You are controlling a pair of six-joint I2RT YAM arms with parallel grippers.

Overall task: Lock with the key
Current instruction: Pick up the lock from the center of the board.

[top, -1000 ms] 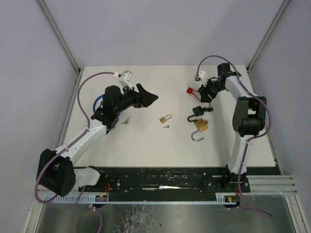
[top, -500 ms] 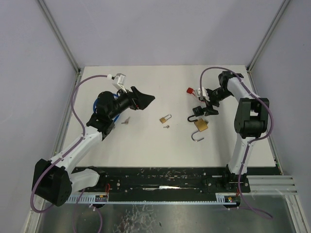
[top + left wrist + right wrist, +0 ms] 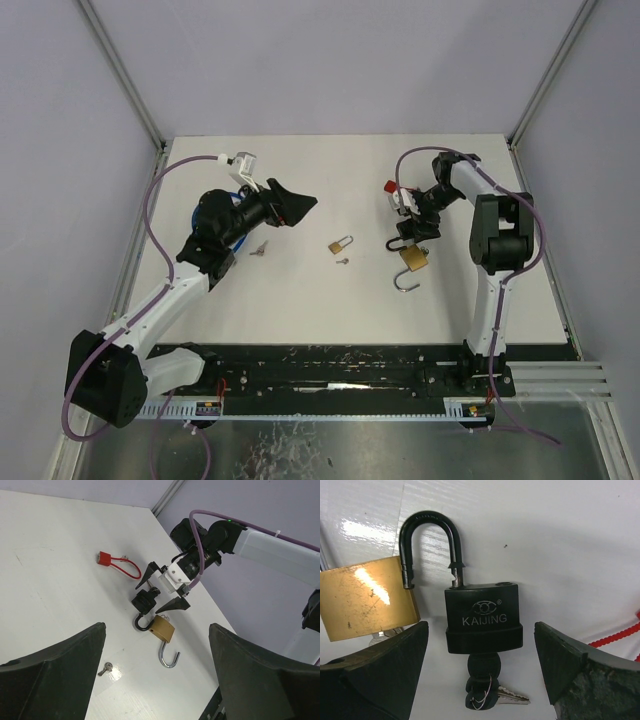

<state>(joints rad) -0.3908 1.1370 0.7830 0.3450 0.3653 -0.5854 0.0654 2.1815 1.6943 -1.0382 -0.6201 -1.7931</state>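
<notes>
Top view: right gripper [image 3: 414,220] has swung nearer, jaws apart over the black padlock [image 3: 397,242], right of centre; left gripper [image 3: 290,203] gaping, empty.
Left wrist: curved steel shackle open on brass padlock [image 3: 162,628].
Right wrist: matte black body, key [image 3: 482,692] inserted, shackle unlatched.

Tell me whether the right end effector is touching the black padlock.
Apart. Right wrist view shows bare table between the black padlock and both right end effector fingers.

keyed padlock [image 3: 483,617] touching larger padlock [image 3: 367,597], right | small padlock [image 3: 340,244] centre | loose key [image 3: 259,249] left
</notes>
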